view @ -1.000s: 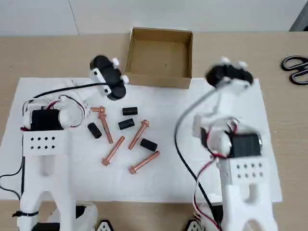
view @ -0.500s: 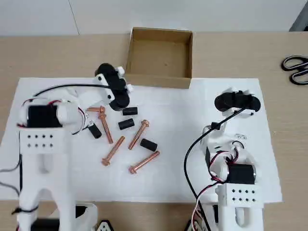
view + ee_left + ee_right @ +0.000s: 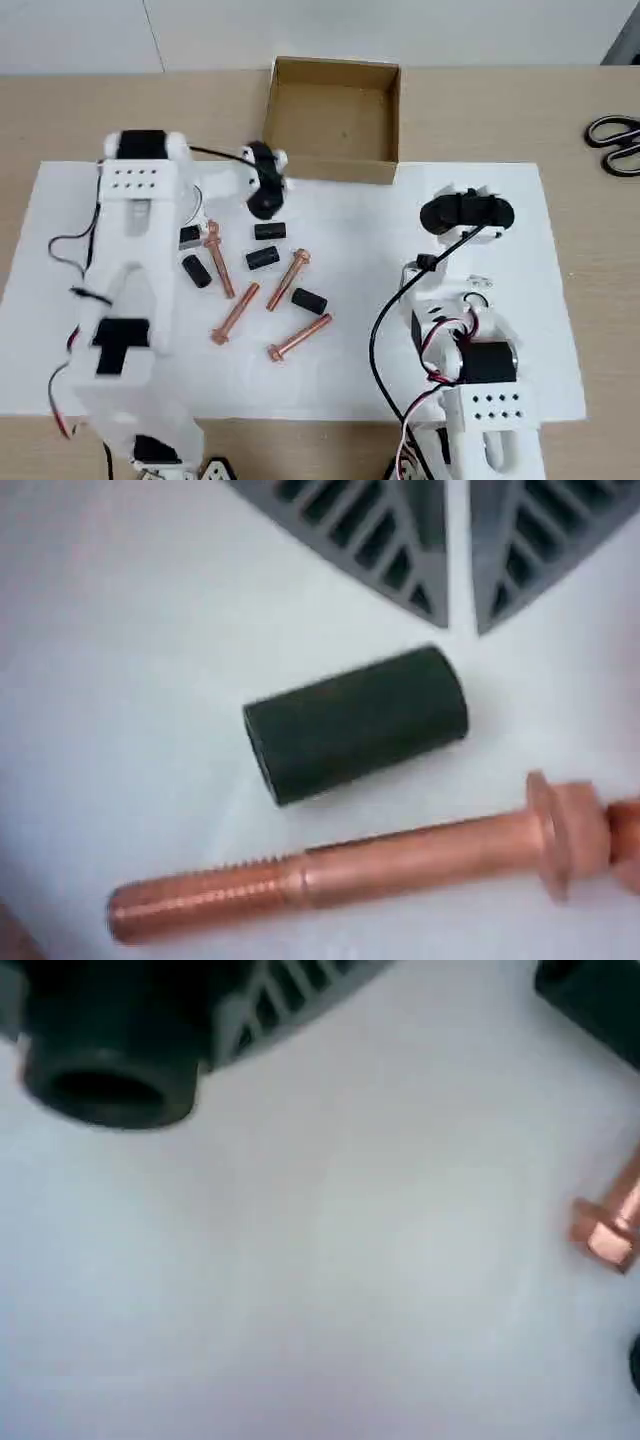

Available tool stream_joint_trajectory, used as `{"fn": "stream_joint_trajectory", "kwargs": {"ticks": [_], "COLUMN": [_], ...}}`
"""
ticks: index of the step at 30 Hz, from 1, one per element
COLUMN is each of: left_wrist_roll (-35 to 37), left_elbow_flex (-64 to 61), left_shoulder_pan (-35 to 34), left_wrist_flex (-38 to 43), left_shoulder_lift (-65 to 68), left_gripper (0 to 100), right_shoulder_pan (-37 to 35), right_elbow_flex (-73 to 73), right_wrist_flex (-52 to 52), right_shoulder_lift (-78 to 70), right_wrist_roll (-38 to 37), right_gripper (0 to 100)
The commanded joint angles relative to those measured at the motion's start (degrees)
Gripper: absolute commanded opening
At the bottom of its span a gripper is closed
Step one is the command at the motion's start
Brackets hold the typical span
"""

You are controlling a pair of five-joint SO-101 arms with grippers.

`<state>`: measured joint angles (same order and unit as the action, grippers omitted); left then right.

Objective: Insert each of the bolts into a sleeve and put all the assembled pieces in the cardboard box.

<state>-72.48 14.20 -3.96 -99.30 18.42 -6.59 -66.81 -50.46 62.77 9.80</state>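
Left wrist view: the left pincer (image 3: 460,628), nearly clenched and empty, hangs just beside a sleeve (image 3: 355,725) lying crosswise to it, parallel to a bolt (image 3: 350,865).

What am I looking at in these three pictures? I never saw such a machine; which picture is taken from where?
These are two small white robot arms at a table. One picture looks down from above; the other two come from a camera on each arm's wrist. On the white sheet lie copper bolts and black sleeves; the cardboard box behind is empty, and scissors lie off the sheet. The left gripper, nearly closed and empty, hangs over a sleeve beside a bolt. The right gripper seems to hold another sleeve.
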Motion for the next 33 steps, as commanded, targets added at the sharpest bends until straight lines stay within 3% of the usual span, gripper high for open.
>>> {"fn": "stream_joint_trajectory", "kwargs": {"ticks": [1, 7, 16, 21, 33], "left_wrist_roll": [-5.5, -9.4, -14.2, -14.2, -14.1], "left_elbow_flex": [7.1, 18.4, 19.4, 24.2, 40.4], "left_shoulder_pan": [-0.4, -4.0, -4.2, -4.2, -4.0], "left_wrist_flex": [-1.1, -1.1, -1.1, -0.6, -0.8], "left_shoulder_lift": [4.1, 12.0, 18.5, 23.1, 36.5], "left_gripper": [1, 1, 4, 15, 15], "right_shoulder_pan": [0.0, 0.0, 0.0, 0.0, 0.0], "right_elbow_flex": [0.0, -0.3, -0.4, -0.4, -0.4], "right_wrist_flex": [0.9, 1.1, 1.2, 1.2, 1.2], "right_shoulder_lift": [1.2, 1.2, 1.2, 1.2, 1.1], "right_wrist_roll": [-0.4, -0.4, -3.5, -3.6, -3.6], "right_gripper": [0.5, 0.5, 0.6, 0.6, 0.6]}}
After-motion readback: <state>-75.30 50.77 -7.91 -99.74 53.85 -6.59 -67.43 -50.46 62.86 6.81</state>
